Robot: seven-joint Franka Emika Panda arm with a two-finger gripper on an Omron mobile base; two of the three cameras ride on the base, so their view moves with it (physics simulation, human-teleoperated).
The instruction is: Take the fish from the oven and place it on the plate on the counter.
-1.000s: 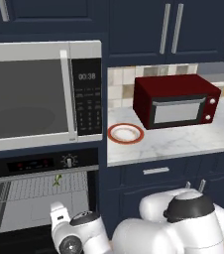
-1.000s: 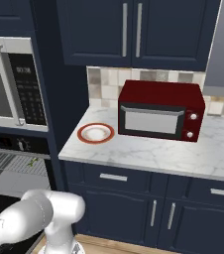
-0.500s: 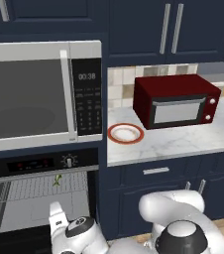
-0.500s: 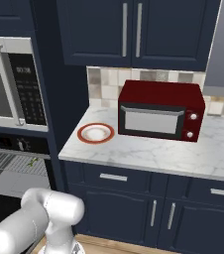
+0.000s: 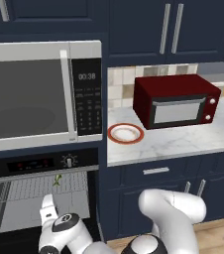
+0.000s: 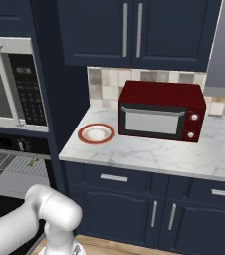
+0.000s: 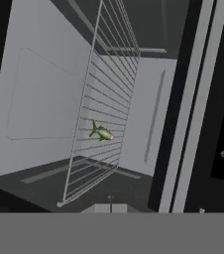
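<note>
The fish (image 7: 102,133), small and greenish-yellow, lies on the wire rack (image 7: 101,99) inside the open oven (image 5: 34,163); the left base view has the fish (image 5: 57,179) right of the rack's middle, towards the back. My gripper (image 5: 47,202) hovers low in front of the oven mouth, below and slightly left of the fish, apart from it. In the hand view, which is rolled so the rack looks upright, the gripper (image 7: 110,201) is shut with nothing in it. The orange-rimmed plate (image 5: 126,133) (image 6: 96,133) sits bare on the marbled counter (image 5: 183,141) to the oven's right.
A big silver microwave (image 5: 34,94) hangs right above the oven. A red toaster oven (image 5: 176,101) stands on the counter just right of the plate. The dark oven door hangs open at the lower left. Navy cabinets (image 6: 134,30) run above and below the counter.
The arm's elbow has sunk lower in the left base view, and the hand has edged slightly left in front of the oven. Fish and plate have stayed put.
</note>
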